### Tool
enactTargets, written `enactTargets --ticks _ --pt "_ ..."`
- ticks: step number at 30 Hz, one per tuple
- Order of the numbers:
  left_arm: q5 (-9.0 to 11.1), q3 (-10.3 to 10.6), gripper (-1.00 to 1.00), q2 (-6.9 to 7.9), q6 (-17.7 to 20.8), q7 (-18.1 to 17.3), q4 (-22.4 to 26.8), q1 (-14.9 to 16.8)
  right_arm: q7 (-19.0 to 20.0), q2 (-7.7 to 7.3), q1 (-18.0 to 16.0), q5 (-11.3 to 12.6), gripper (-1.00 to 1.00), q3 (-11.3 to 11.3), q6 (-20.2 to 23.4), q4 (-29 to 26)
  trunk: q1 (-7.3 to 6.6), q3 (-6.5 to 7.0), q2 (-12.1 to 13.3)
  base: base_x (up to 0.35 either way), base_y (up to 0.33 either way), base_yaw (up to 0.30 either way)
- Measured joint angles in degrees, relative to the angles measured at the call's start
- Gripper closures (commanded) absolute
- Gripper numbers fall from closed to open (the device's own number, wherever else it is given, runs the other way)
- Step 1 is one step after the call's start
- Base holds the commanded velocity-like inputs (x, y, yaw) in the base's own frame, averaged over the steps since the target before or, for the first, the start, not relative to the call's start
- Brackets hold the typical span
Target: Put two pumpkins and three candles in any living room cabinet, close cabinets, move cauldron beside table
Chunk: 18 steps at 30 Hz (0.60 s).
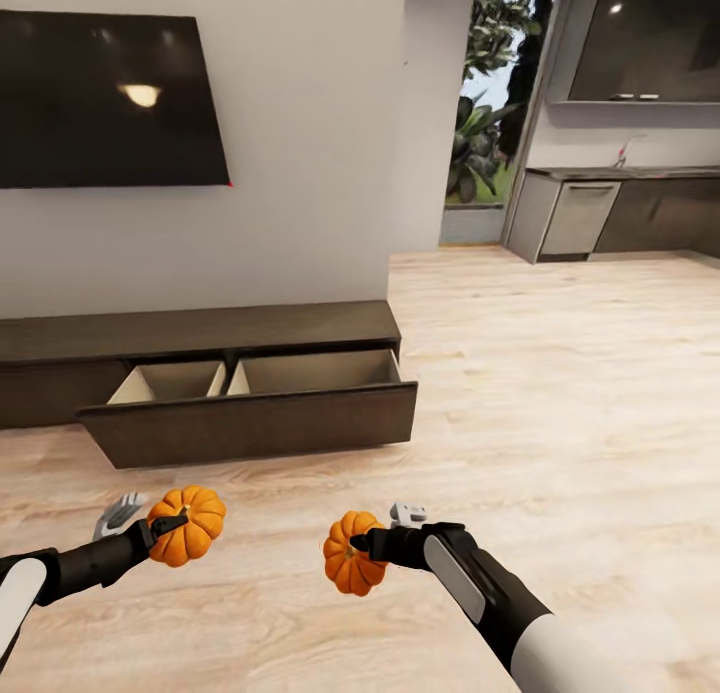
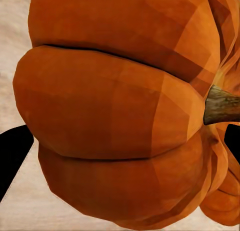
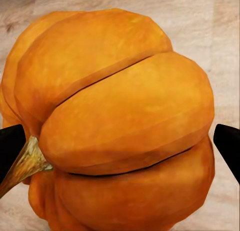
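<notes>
Left gripper (image 1: 165, 526): jaws closed on one pumpkin (image 1: 187, 524), at 8 o'clock in the head view.
Right gripper (image 1: 366, 545): jaws clamped on the other pumpkin (image 1: 352, 553), at 6 o'clock.
Cabinet (image 1: 200, 331): ahead at 10 o'clock, one drawer (image 1: 262, 423) open.
Risk: a pumpkin could have slipped from its grip, or struck the drawer front if lowered short.

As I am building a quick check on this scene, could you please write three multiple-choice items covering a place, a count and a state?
1. Where is the cabinet?
A. under the wall screen
B. by the kitchen counter
C. behind the robot

2. How many pumpkins are held?
A. none
B. one
C. two

3. The cabinet's drawer is:
A. open
B. closed
C. removed

Key: 1 A, it sits below the dark wall screen. 2 C, left gripper holds the left pumpkin, right gripper the right pumpkin. 3 A, its pale insides show.
</notes>
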State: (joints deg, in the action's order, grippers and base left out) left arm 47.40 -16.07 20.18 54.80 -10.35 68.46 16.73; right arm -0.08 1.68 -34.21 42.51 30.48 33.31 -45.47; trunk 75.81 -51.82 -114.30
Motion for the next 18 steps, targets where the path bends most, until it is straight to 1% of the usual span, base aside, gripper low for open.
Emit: enactTargets --ticks 3,8,12,18 --pt "0.0 0.0 1.0 0.01 0.0 0.0 0.0 0.0 0.0 0.0 0.0 0.0 1.0 0.0 0.0 0.0 0.0 0.0 0.0 0.34 -0.044 0.275" --pt "0.0 0.0 1.0 0.01 0.0 0.0 0.0 0.0 0.1 0.01 0.0 0.0 1.0 0.0 0.0 0.0 0.0 0.0 0.0 0.327 -0.142 0.247" --pt "0.1 0.0 1.0 0.05 0.0 0.0 0.0 0.0 0.1 0.0 0.0 0.0 1.0 0.0 0.0 0.0 0.0 0.0 0.0 0.32 -0.13 0.054" --pt "0.0 0.0 1.0 -0.02 0.0 0.0 -0.1 0.0 0.2 0.0 0.0 0.0 1.0 0.0 0.0 0.0 0.0 0.0 0.0 0.338 -0.02 -0.007"
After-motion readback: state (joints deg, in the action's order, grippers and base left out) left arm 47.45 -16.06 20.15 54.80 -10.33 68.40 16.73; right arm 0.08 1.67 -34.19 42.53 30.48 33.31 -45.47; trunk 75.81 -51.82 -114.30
